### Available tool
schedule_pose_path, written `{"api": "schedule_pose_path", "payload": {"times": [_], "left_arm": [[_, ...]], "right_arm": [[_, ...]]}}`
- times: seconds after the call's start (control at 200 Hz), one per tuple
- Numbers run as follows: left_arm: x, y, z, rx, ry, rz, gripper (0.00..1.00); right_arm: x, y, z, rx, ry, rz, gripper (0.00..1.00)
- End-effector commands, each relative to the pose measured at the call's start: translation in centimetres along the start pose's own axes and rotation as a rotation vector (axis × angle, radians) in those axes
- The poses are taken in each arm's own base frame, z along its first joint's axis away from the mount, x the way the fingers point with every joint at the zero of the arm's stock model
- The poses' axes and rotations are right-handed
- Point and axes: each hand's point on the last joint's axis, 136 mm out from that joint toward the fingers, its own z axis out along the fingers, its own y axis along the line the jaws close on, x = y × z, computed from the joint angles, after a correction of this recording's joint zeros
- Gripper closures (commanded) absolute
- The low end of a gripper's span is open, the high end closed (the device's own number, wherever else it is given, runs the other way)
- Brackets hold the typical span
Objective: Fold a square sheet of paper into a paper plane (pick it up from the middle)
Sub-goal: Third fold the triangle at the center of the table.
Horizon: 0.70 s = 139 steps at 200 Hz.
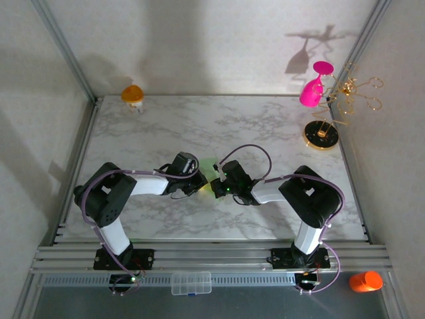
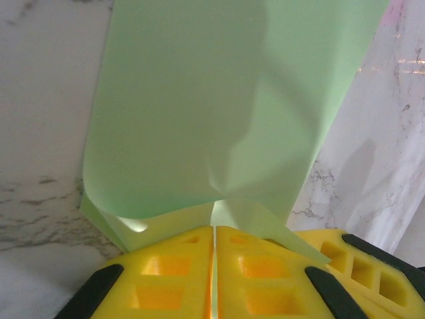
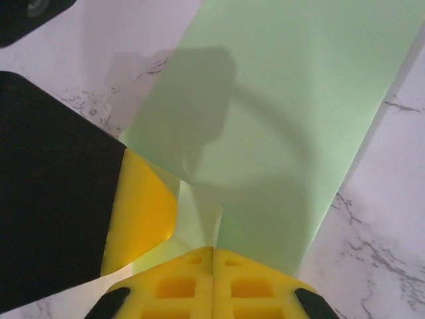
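Thin, pale green, plain sheet of paper [image 2: 219, 113], near the middle of the marble table [image 1: 279, 133], between the two arms. Pinched at its near edge by the left gripper [image 2: 214, 249], yellow fingers pressed together with paper between them. Clamped likewise by the right gripper [image 3: 214, 262], fingers closed on the sheet.

From the left wrist: a soft crease and a small turned-up flap just above the fingers. From the right wrist: the left gripper's yellow-and-black finger against the paper's left edge. From above: a small green patch between both grippers, with the pink glass [image 1: 312, 90] and gold stand [image 1: 321, 135] well apart at the far right.
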Motion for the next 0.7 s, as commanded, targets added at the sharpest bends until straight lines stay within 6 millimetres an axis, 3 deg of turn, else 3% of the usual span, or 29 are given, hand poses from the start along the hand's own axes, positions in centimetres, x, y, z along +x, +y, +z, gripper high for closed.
{"api": "schedule_pose_path", "payload": {"times": [0.0,0.18,0.466,0.561,0.691], "left_arm": [[0.1,2.2,0.6,-0.078,-0.010,-0.004,0.90],[0.1,3.1,0.7,-0.112,-0.013,-0.018,0.91],[0.2,3.6,0.9,-0.126,-0.006,-0.021,0.92],[0.2,3.6,1.0,-0.127,-0.006,-0.022,0.92],[0.3,3.8,1.0,-0.130,-0.008,-0.032,0.93]], "right_arm": [[1.6,-1.5,0.2,0.051,0.070,0.044,0.90],[-1.9,-0.1,-1.5,-0.021,-0.022,0.065,0.76],[-4.4,0.2,-4.3,-0.056,-0.113,0.106,0.68],[-4.3,0.7,-5.0,-0.082,-0.099,0.098,0.69],[-2.2,2.1,-5.2,-0.174,-0.030,0.081,0.79]]}}
